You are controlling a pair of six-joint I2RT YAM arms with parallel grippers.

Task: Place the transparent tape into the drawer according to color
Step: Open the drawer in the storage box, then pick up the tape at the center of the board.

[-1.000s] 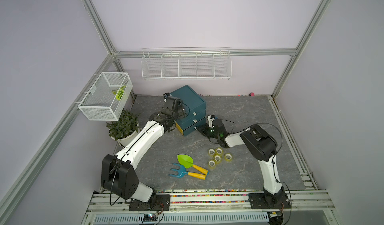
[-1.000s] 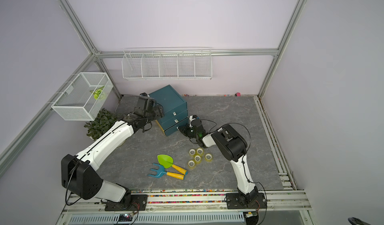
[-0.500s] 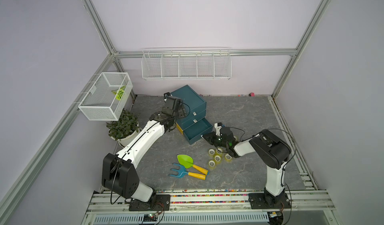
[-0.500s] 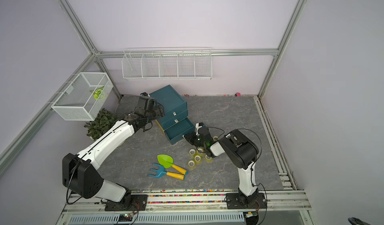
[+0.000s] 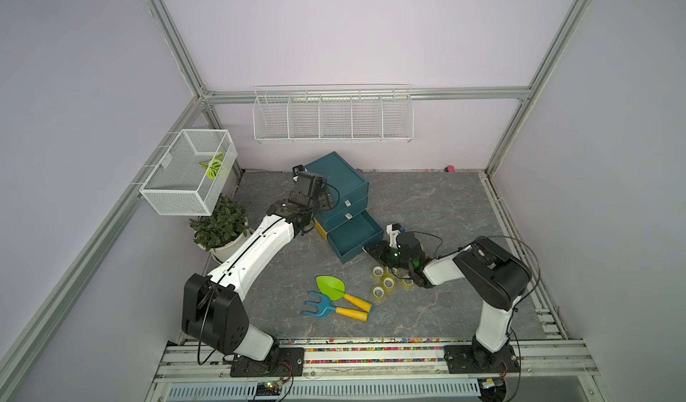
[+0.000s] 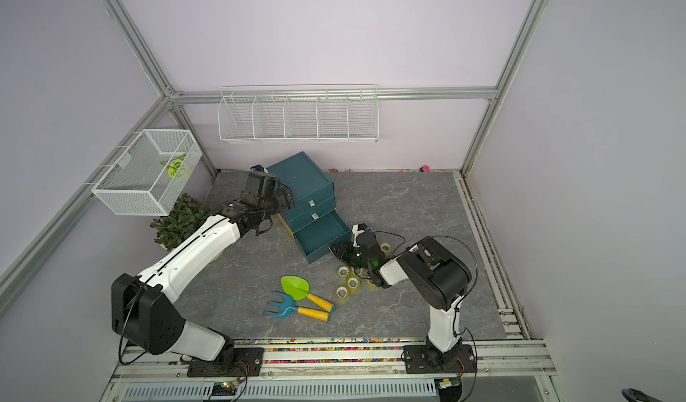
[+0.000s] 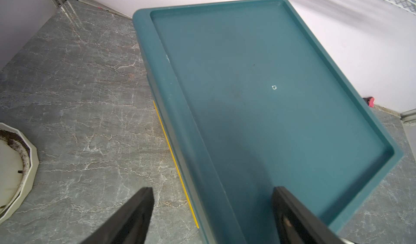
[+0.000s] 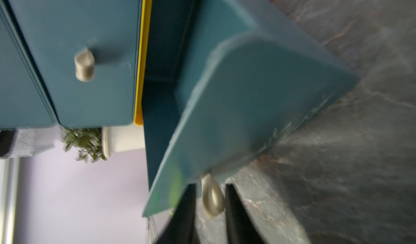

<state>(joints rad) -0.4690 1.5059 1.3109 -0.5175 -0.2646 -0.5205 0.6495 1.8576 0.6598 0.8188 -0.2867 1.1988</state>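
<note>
Left arm (image 5: pixel 260 246) lay stretched far forward, wrist raised. Left gripper (image 7: pixel 212 188) pointed forward and down, jaws stood wide apart, nothing between. Right arm (image 5: pixel 493 281) bent sharply at elbow, forearm low, directed inward. Right gripper (image 8: pixel 209 187) rolled on side, jaws narrowly apart, view blurred.

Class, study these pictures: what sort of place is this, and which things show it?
Most likely a robot lab test cell, not a home: a left arm and right arm bolted to a rail, a metal frame with plain walls, and staged props: drawer cabinet, tape rolls, toy shovel.
</note>
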